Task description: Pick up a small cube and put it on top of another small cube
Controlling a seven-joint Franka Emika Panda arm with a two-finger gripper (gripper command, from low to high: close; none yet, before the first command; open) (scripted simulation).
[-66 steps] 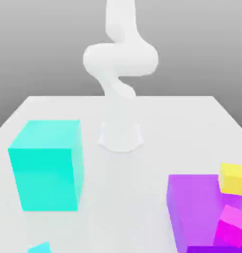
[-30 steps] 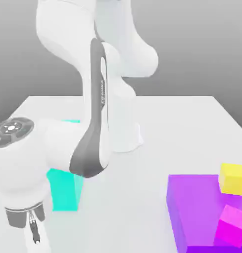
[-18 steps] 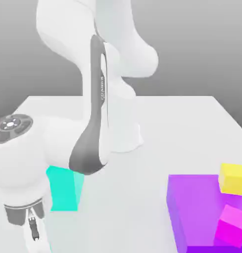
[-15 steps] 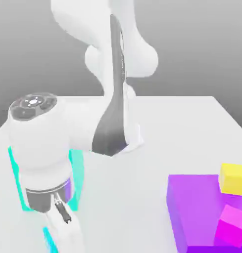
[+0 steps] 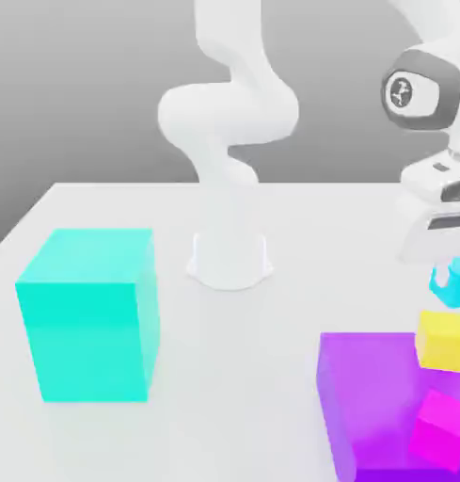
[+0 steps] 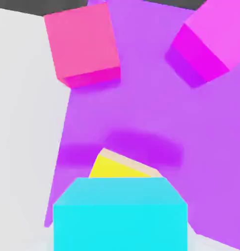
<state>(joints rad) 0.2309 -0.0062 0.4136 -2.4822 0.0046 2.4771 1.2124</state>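
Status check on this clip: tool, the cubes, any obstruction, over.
Tool shut on small cyan cube, held just above small yellow cube, not yet touching. Yellow cube sits on large purple block. Small magenta cube nearby, not in the path.

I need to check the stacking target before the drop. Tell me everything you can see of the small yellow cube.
The small yellow cube is plain, matte and uniformly yellow, with no markings. It sits upright on top of the purple block, near the exterior view's right edge, apart from the magenta-pink cube lower on the same block. The small cyan cube hangs just above it with a slim gap showing. In the hand view the cyan cube covers most of it, leaving a yellow sliver.
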